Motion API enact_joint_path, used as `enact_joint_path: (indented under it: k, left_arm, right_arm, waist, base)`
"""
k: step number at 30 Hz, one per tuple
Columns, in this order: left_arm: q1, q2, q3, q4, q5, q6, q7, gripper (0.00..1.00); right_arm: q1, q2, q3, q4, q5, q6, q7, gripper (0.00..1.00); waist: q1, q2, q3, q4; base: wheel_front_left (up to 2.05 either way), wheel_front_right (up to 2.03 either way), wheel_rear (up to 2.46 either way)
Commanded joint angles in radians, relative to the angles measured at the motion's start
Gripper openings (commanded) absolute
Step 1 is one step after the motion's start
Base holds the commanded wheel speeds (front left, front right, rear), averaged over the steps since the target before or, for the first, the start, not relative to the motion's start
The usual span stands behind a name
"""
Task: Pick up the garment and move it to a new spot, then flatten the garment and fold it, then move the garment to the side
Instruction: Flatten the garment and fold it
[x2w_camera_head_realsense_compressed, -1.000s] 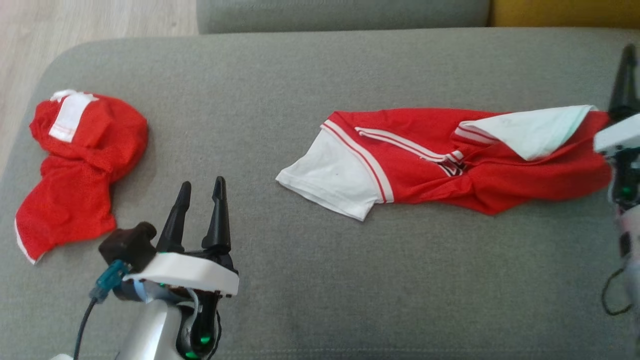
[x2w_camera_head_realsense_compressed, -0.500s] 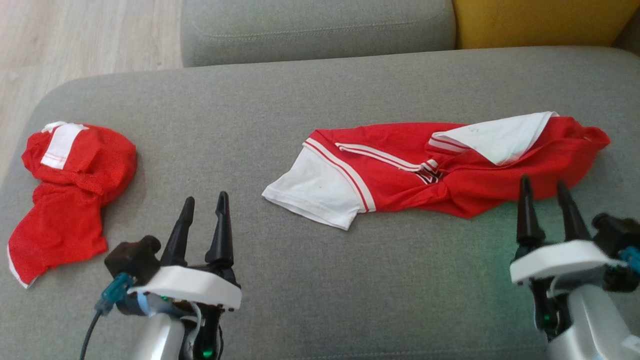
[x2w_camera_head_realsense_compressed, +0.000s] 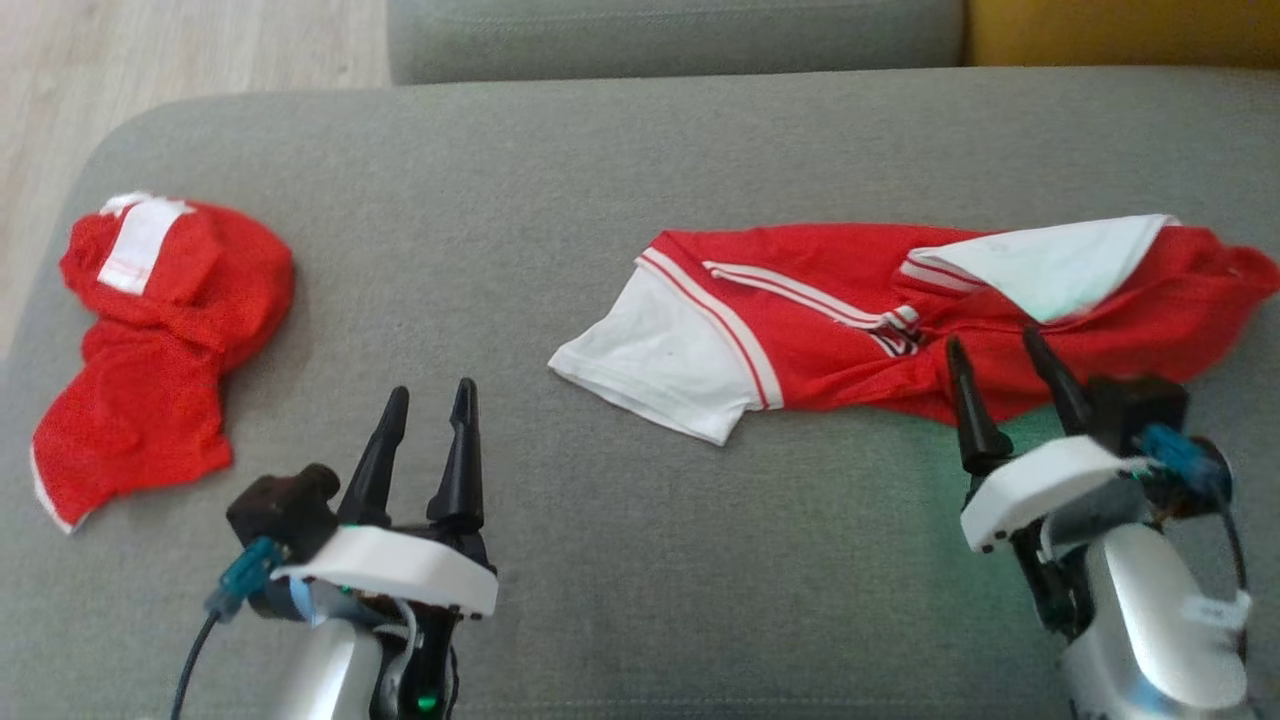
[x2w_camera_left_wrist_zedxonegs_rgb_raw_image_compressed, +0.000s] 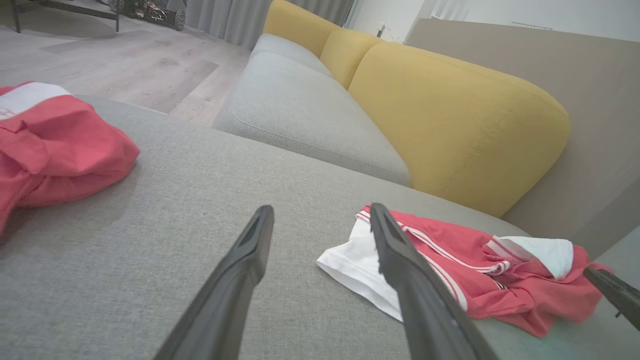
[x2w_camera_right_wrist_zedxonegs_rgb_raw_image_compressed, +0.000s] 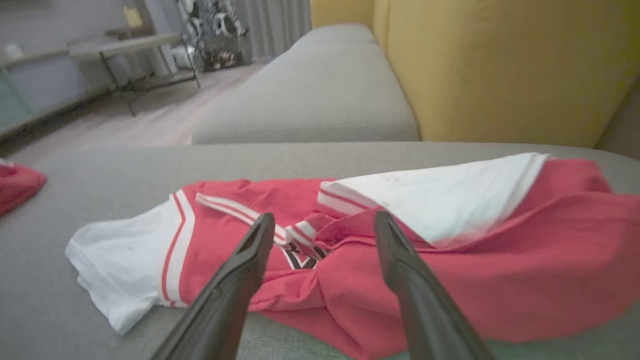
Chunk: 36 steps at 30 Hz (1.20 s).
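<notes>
The right gripper (x2w_camera_head_realsense_compressed: 992, 342), fingers apart, hangs at the near edge of the red-and-white garment (x2w_camera_head_realsense_compressed: 820, 330), sprawled at its 12 o'clock on the grey cushion (x2w_camera_head_realsense_compressed: 600, 560) — the left gripper (x2w_camera_head_realsense_compressed: 432, 388), likewise spread, hovers empty. Pinching one bunched layer could drag it twisted.

Nothing readable is showing anywhere. A small dark emblem (x2w_camera_right_wrist_zedxonegs_rgb_raw_image_compressed: 300, 258) on the red-and-white shirt (x2w_camera_right_wrist_zedxonegs_rgb_raw_image_compressed: 345, 282) is looking too blurred to make out.
</notes>
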Motion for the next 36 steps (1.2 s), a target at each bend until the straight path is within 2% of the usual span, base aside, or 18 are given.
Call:
enact_joint_path:
  k: [1,8,22,23,24,25,26,36]
  left_arm:
    - [-0.06,0.003,0.023,-0.031,-0.004,0.0,-0.005,1.0]
    - [-0.077,0.003,0.02,-0.029,-0.012,0.0,-0.005,1.0]
    - [-0.086,0.003,0.018,-0.029,-0.011,0.001,-0.005,1.0]
    - [-0.087,0.003,0.017,-0.028,-0.01,0.002,-0.005,1.0]
    - [-0.088,0.003,0.016,-0.028,-0.009,0.002,-0.005,1.0]
    - [-0.089,0.003,0.014,-0.027,-0.008,0.002,-0.005,1.0]
    - [-0.089,0.003,0.013,-0.027,-0.007,0.003,-0.005,1.0]
    - [-0.088,0.003,0.022,-0.025,0.004,0.004,-0.005,1.0]
  right_arm:
    - [-0.063,-0.029,0.032,-0.008,-0.057,-0.001,0.022,1.0]
    - [-0.135,-0.075,0.056,0.082,-0.216,-0.001,0.086,1.0]
    - [-0.195,-0.073,0.019,0.184,-0.285,-0.001,0.113,1.0]
    - [-0.198,-0.071,0.017,0.188,-0.284,-0.001,0.11,0.82]
    - [-0.2,-0.069,0.016,0.191,-0.283,-0.001,0.107,0.56]
    - [-0.205,-0.065,0.013,0.198,-0.278,-0.001,0.101,0.03]
    - [-0.208,-0.064,0.014,0.203,-0.276,-0.001,0.098,0.0]
    - [-0.204,-0.052,-0.008,0.185,-0.26,-0.001,0.046,0.0]
  waist:
    - [0.0,0.0,0.021,0.023]
    - [0.0,0.0,0.057,0.069]
    - [0.0,0.0,0.08,0.091]
    - [0.0,0.0,0.081,0.089]
    - [0.0,0.0,0.082,0.088]
    - [0.0,0.0,0.084,0.085]
    - [0.0,0.0,0.084,0.084]
    - [0.0,0.0,0.075,0.064]
  base:
    - [0.0,0.0,0.0]
    - [0.0,0.0,0.0]
    - [0.0,0.0,0.0]
    - [0.0,0.0,0.0]
    - [0.0,0.0,0.0]
    - [0.0,0.0,0.0]
    - [0.0,0.0,0.0]
    - [0.0,0.0,0.0]
